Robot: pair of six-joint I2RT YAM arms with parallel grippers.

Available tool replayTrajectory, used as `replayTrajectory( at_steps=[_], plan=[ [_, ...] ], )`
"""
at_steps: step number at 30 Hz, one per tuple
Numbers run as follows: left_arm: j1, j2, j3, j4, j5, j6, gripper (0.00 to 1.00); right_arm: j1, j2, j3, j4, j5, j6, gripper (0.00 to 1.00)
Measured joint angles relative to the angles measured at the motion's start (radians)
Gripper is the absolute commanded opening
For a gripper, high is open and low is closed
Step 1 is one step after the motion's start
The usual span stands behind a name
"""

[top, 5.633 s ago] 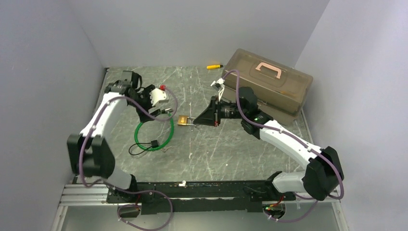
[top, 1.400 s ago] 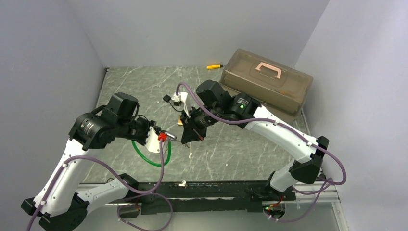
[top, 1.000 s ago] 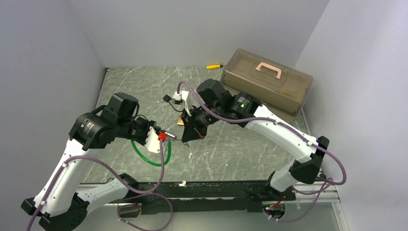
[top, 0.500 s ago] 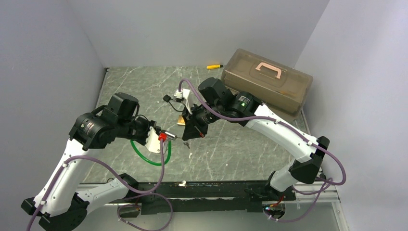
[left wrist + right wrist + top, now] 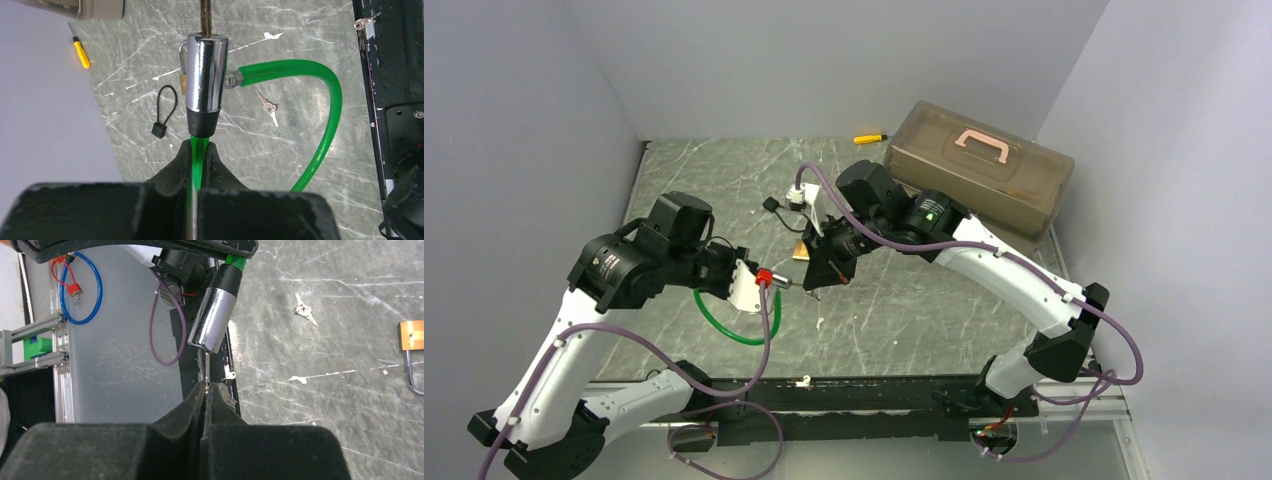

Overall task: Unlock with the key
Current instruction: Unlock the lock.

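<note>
While the left gripper (image 5: 199, 148) clamps the green cable (image 5: 327, 110), the right gripper (image 5: 206, 387) pinches the key (image 5: 206, 367) at its chrome barrel (image 5: 214, 315).

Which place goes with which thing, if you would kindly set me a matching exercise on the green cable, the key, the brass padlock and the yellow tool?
Things
1. green cable
2. key
3. brass padlock
4. yellow tool

Places
A. lying in the middle of the table, in neither gripper
B. at the far edge, beside the toolbox
C. pinched in the shut right gripper, tip at the chrome cylinder
D. pinched in the shut left gripper

Pairs: 1-D, 2-C, 3-A, 4-B.
</note>
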Motion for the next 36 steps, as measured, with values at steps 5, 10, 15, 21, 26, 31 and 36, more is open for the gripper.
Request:
replayTrajectory(
  at_steps=[5, 10, 15, 21, 26, 31, 36],
  plan=[
    [-0.011, 0.0, 0.0, 0.008, -0.026, -0.025, 0.0, -0.002, 0.0, 0.0, 0.007, 0.009, 0.003, 0.0],
    [-0.022, 0.0, 0.0, 0.016, -0.05, -0.032, 0.0, -0.002, 0.003, 0.0, 0.016, 0.017, 0.007, 0.0],
    [-0.045, 0.0, -0.014, 0.018, -0.093, -0.03, 0.0, -0.002, 0.023, 0.0, 0.019, 0.018, 0.014, 0.0],
    [-0.07, 0.0, -0.034, 0.018, -0.145, -0.029, 0.0, -0.003, 0.051, 0.0, 0.019, 0.018, 0.022, 0.0],
    [-0.084, 0.0, -0.037, 0.024, -0.172, -0.029, 0.0, -0.004, 0.052, 0.0, 0.029, 0.017, 0.038, 0.0],
    [-0.096, 0.001, -0.05, 0.038, -0.208, -0.041, 0.0, -0.006, 0.052, -0.019, 0.062, 0.017, 0.065, 0.0],
    [-0.113, 0.003, -0.055, 0.043, -0.243, -0.05, 0.0, -0.009, 0.06, -0.03, 0.082, 0.016, 0.083, 0.0]
  ],
)
